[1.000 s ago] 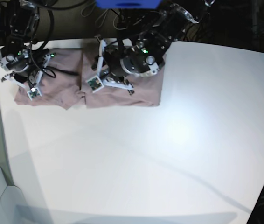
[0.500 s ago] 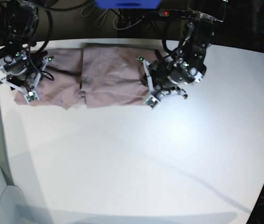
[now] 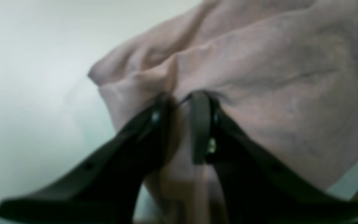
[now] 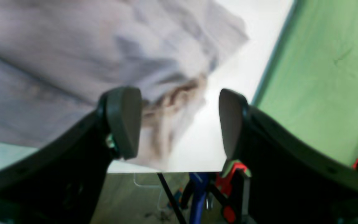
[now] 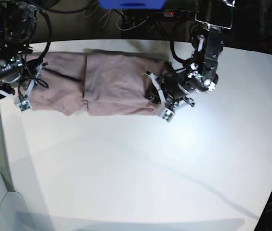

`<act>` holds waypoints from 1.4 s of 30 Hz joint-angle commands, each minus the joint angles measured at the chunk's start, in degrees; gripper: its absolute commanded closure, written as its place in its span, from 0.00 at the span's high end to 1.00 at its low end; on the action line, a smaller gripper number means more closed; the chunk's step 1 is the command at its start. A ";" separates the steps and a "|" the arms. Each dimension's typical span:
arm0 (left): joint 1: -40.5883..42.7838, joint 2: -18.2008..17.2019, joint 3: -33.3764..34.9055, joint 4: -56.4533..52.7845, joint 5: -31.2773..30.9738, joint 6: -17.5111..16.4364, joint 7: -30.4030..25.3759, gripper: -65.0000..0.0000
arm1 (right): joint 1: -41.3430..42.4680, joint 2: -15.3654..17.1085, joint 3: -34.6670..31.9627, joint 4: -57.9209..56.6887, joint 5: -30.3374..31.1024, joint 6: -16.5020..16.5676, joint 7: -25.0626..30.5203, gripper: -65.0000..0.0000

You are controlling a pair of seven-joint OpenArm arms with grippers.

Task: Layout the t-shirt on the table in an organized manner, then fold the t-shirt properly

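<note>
mauve cloth of the t-shirt [image 3: 259, 77] is pinched between the nearly closed jaws of the left gripper [image 3: 180, 102] at the shirt's edge. the right gripper [image 4: 179, 124] gapes wide and holds nothing, a loose hem just beside one pad; a second ago it was narrower and lower on the cloth. the shirt still lies about as long across the table [image 5: 141, 163]. a green backdrop [image 4: 322, 77] stands beyond the right gripper.
</note>
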 commanded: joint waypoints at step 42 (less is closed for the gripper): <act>-0.94 -3.92 -2.66 0.05 5.15 1.91 4.98 0.19 | 20.28 -3.92 5.64 -20.74 -0.04 0.17 -3.03 0.80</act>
